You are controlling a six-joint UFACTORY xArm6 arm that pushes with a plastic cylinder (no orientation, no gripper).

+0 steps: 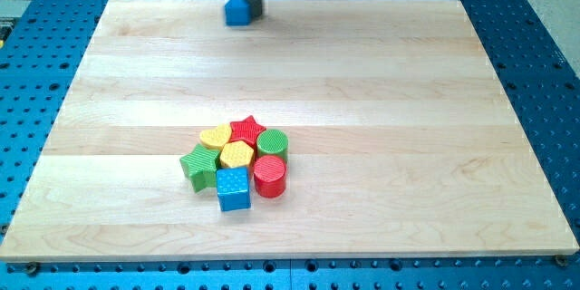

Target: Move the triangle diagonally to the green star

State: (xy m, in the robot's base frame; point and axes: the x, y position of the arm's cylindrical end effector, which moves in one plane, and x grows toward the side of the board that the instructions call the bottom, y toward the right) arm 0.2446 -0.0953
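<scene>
At the far edge of the board (507, 145), the blue triangle (236, 10) sat touching my tip (251, 14) on its right. No jaws exist. The green star (198, 163) lay in the cluster, near side; overshoot could scatter its neighbours.

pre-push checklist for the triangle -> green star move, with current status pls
1. My tip at blue triangle: ok, it sits on the triangle's right edge at the view's top.
2. Actual contact: cannot tell.
3. Green star located: ok, left end of the cluster.
4. Diagonal path down the board: not ok, yellow heart between.
5. Push side: not ok, tip is right of the triangle, star lies below-left.
6. Star free of neighbours: not ok, it touches the yellow heart and blue cube.
</scene>
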